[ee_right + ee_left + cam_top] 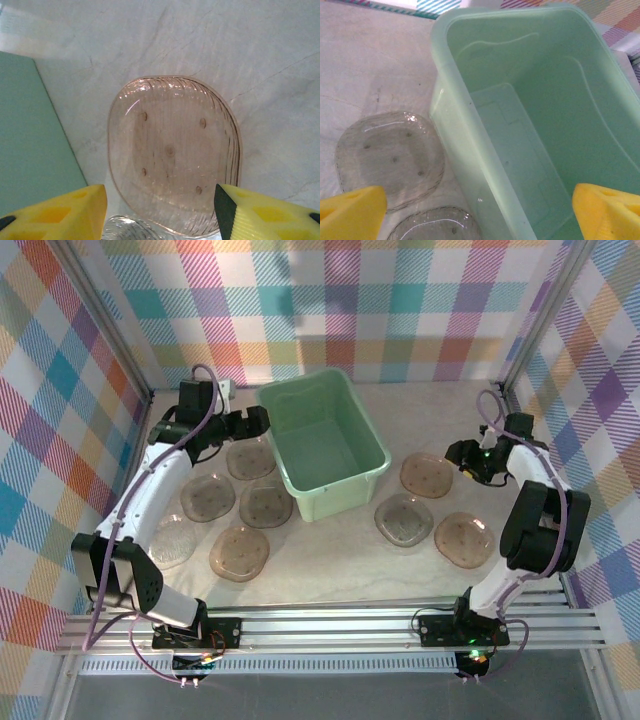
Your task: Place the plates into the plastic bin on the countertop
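Both arm bases are bolted to an aluminium rail [330, 625] at the near edge. The left arm is stretched forward. The left gripper [255, 422] is held at the 9 o'clock rim of the mint-green plastic bin [340, 495], its fingers spread wide with nothing between them. The right arm is reaching forward, bent at the elbow, and the right gripper [458, 458] is poised over a brownish plate [426, 475], its pads [55, 212] wide apart. On the marble-patterned countertop [330, 560], five translucent plates [238, 553] lie at the bin's 8 o'clock and three at its 4 o'clock. Plaid walls [350, 300] enclose the far side.
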You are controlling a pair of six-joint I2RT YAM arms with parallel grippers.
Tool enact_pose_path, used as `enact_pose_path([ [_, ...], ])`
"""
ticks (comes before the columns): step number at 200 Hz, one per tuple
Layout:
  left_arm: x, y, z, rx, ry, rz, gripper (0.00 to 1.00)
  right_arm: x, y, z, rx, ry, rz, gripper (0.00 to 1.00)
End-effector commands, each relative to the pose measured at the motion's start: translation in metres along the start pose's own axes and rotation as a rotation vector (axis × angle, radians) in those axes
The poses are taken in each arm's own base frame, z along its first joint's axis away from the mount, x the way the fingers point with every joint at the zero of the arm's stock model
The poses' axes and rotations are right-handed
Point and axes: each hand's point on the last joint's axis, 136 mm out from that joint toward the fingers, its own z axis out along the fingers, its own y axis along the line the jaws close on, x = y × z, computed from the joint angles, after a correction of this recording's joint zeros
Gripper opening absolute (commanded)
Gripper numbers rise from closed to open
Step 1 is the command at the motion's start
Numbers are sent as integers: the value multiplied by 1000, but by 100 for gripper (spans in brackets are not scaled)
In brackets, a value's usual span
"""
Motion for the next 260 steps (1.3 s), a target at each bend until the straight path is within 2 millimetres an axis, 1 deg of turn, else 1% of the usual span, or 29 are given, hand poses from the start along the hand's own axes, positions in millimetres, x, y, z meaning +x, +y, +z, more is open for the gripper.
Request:
enact_pose_path([
  [1,-1,-2,-2,-14,38,38,96,3,-11,3,36,47,-59,59],
  [18,-3,-2,2,-16,47,41,96,2,-15,7,41,55,-58,59],
  [29,-6,-2,5,-18,46,43,96,3,-17,10,40,70,-55,56],
  [64,-12,-1,13,-23,47,49,95,14,-29,22,58,117,-38,53],
  [84,-12,-1,18,-22,59,51,96,17,-35,28,64,124,-31,52],
  [111,-13,1,23,-32,71,54,96,18,-33,38,35,144,-26,47],
  [156,-11,4,29,-42,94,58,96,29,-49,47,83,172,-11,42],
  [192,-11,5,33,-43,99,61,96,29,-43,54,36,163,-11,39],
  [244,-6,9,36,-66,139,72,96,30,-44,63,18,168,-4,32],
  [260,-4,10,35,-73,143,78,95,29,-44,62,19,165,-11,30],
])
